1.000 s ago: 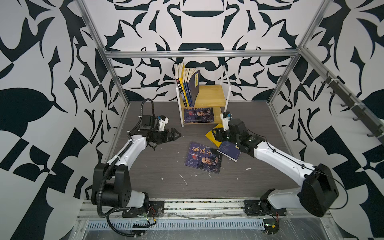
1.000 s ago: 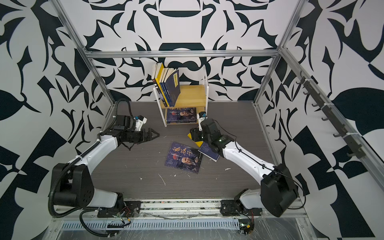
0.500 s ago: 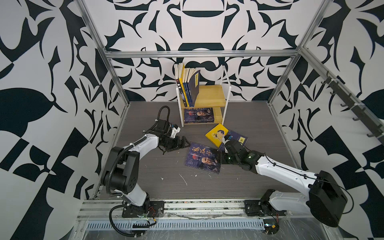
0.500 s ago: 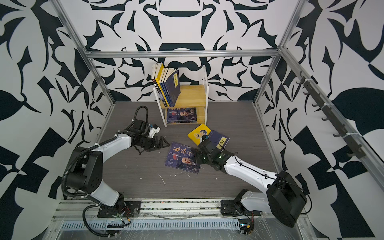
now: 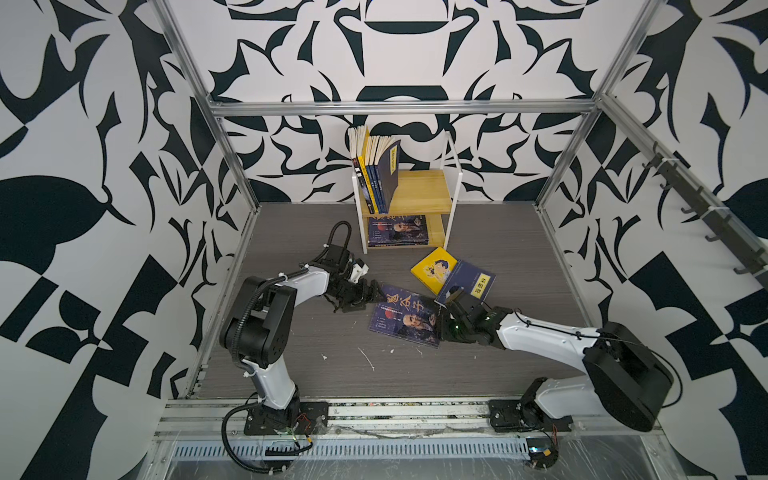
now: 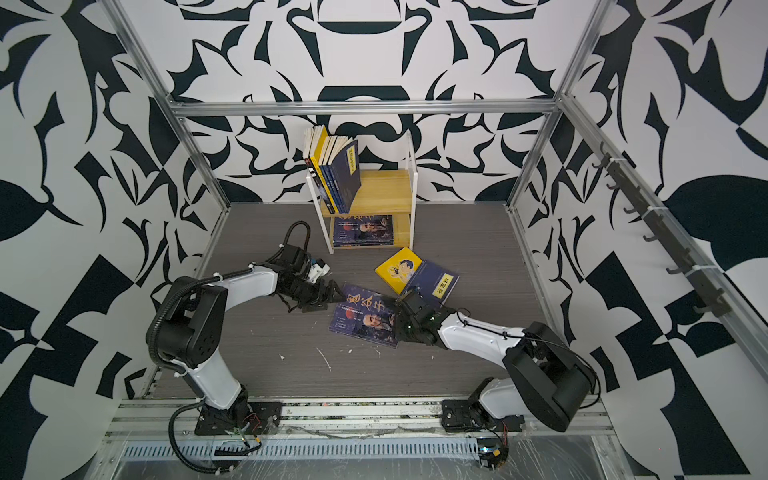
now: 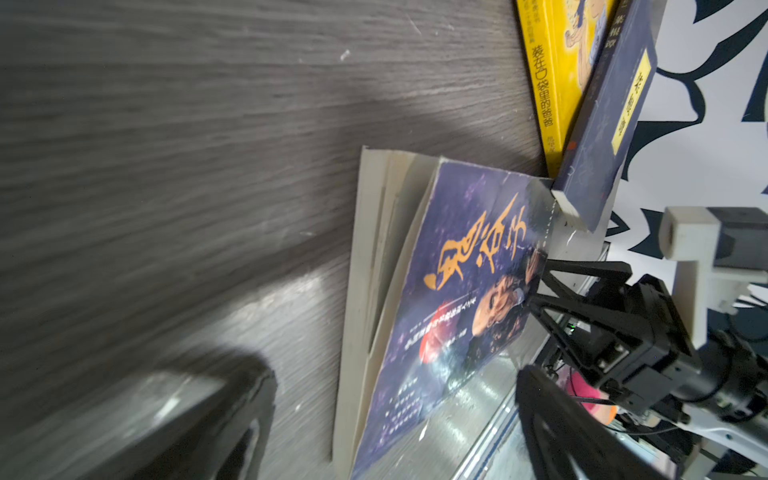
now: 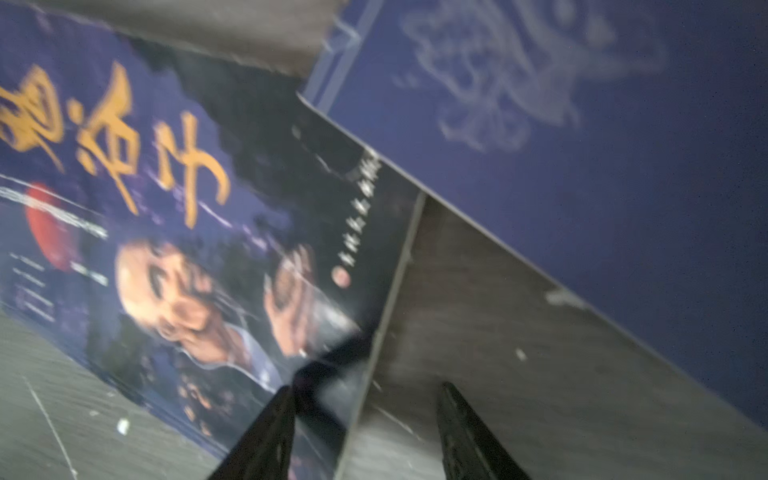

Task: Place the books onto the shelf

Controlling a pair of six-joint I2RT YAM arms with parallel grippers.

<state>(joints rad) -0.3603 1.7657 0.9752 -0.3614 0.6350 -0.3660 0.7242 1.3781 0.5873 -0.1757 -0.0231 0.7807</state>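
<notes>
A second ago my left gripper (image 5: 365, 297) hung off to the left and my right gripper (image 5: 442, 313) sat up by the yellow book (image 5: 432, 268). Both have since moved in on the portrait book (image 5: 405, 316).

I count three books flat on the table (image 5: 316, 365) — that one, the yellow book, and a navy strip book (image 5: 467, 282) overlapping it. The shelf (image 5: 424, 189) carries an upright row (image 5: 380, 174) on top, too tightly packed to count, and one shelved portrait book (image 5: 397, 230) below.

The left gripper's jaws stand wide at the portrait book's left edge. The right gripper's are parted across its right edge, one finger over the cover.
</notes>
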